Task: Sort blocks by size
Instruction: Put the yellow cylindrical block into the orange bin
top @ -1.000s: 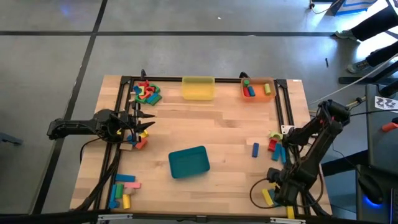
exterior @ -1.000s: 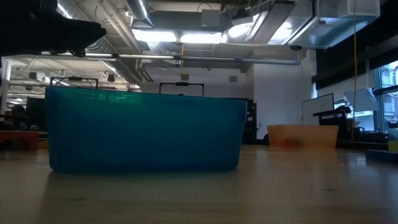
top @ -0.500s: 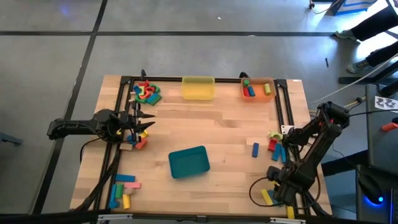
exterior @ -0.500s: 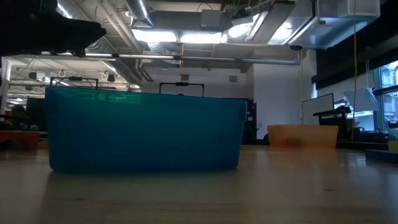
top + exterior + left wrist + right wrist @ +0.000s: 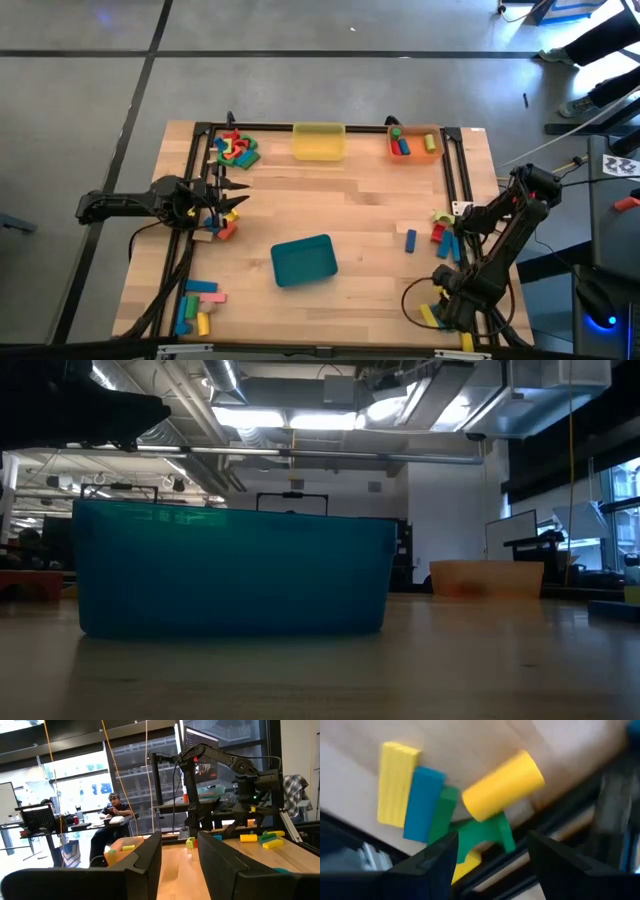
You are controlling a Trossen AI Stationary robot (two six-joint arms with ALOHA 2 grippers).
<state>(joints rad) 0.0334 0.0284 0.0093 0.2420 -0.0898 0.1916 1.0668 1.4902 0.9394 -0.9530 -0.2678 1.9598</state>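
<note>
Blocks (image 5: 232, 148) lie in five loose groups on the wooden table (image 5: 370, 200): at 11, 9, 7, 4 and 5 o'clock. Three trays: yellow tray (image 5: 319, 141) at 12, orange tray (image 5: 414, 142) at 1 holding four blocks, teal tray (image 5: 304, 260) near centre. Left gripper (image 5: 236, 195), at 9, fingers parted, empty. Right gripper (image 5: 490, 857), at 5, spread above blocks. One seated person (image 5: 113, 812) in the room.

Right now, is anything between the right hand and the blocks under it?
Nothing visible. The right hand is open just above the yellow cylinder and green block, with only clear space between its fingers and them.
</note>
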